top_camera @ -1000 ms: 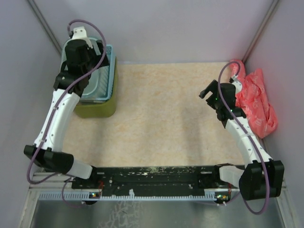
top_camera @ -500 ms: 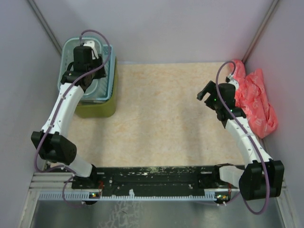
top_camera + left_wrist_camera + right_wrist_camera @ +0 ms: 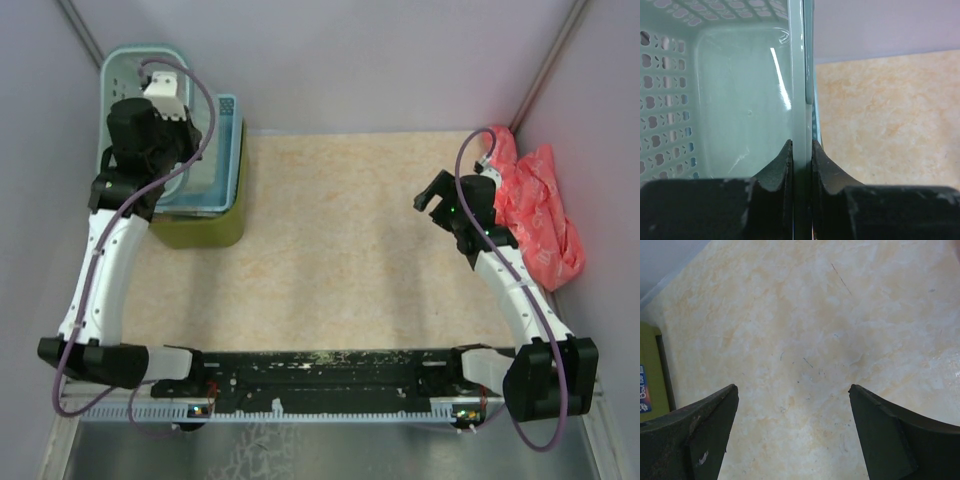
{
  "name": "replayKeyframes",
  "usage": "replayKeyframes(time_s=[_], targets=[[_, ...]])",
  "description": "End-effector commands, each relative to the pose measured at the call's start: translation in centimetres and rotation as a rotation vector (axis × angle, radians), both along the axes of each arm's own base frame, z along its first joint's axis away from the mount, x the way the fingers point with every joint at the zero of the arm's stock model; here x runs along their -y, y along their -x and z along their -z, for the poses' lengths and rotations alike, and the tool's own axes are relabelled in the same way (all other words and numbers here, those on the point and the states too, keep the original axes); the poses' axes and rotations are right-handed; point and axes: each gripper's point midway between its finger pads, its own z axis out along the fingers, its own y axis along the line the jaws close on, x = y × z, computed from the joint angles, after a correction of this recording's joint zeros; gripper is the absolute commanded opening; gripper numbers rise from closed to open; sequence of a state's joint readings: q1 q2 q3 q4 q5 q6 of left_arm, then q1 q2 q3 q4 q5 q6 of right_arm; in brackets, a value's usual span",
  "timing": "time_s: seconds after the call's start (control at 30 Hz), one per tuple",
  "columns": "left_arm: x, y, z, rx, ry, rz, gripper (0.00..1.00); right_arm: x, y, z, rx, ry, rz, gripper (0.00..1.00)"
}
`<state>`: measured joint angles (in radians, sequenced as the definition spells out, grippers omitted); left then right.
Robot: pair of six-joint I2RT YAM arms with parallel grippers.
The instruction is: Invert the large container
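My left tool (image 3: 801,146) pinches the pale teal perforated basket (image 3: 735,95) by its wall; the olive-green slotted plastic tub (image 3: 205,228) lies just beneath; my right tool (image 3: 792,390) hangs spread, well apart.

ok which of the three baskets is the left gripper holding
The pale teal perforated basket, the topmost one: the left gripper pinches its rim. The shallower tray and the olive-green tub sit beneath it, ungripped.

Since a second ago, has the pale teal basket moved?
Yes. The pale teal basket, in the left gripper, shifted back and left, away from the olive tub.
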<state>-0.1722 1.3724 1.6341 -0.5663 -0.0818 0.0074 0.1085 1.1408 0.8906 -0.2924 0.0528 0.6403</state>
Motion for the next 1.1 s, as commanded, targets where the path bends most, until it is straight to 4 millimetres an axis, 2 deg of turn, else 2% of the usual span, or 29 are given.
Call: replayKeyframes(time_s=[0.0,0.03,0.1,0.17,0.27,0.4,0.5,0.63,0.73,0.8,0.9,1.07], targets=[[0.5,3.2,-10.4,0.296,-0.016,0.096,0.00,-0.4,-0.7,-3.1,0.097,-0.028,-0.004,0.92],[1.0,4.1,-12.2,0.335,0.004,0.127,0.00,-0.3,-0.6,-3.4,0.108,-0.024,-0.004,0.92],[2.9,5.7,-14.4,0.380,0.056,0.234,0.00,-0.1,-0.4,-4.3,0.132,-0.007,-0.005,0.92],[5.9,7.2,-15.4,0.396,0.130,0.407,0.00,-0.4,-0.1,-5.6,0.168,0.015,-0.046,0.94],[11.8,10.0,-14.9,0.344,0.267,0.740,0.00,-0.5,0.5,-8.5,0.236,0.080,-0.111,0.94],[18.4,12.0,-13.6,0.285,0.397,0.939,0.00,0.8,1.9,-12.4,0.322,0.153,-0.085,0.97],[22.8,13.0,-11.7,0.188,0.479,1.059,0.00,2.7,3.5,-14.9,0.398,0.171,0.025,0.98],[25.9,12.5,-8.1,0.039,0.600,1.100,0.00,5.2,6.5,-18.5,0.485,0.198,0.151,0.98],[27.8,12.7,-4.9,-0.079,0.719,1.135,0.00,5.7,8.2,-21.1,0.564,0.216,0.163,0.97],[29.6,12.6,-2.1,-0.162,0.778,1.169,0.00,5.2,8.8,-22.3,0.595,0.222,0.128,0.98],[31.8,12.1,0.8,-0.256,0.826,1.174,0.00,3.7,8.7,-22.3,0.566,0.224,0.033,0.98],[33.7,10.2,4.6,-0.360,0.858,1.134,0.00,0.8,7.8,-18.5,0.380,0.197,-0.154,0.98]])
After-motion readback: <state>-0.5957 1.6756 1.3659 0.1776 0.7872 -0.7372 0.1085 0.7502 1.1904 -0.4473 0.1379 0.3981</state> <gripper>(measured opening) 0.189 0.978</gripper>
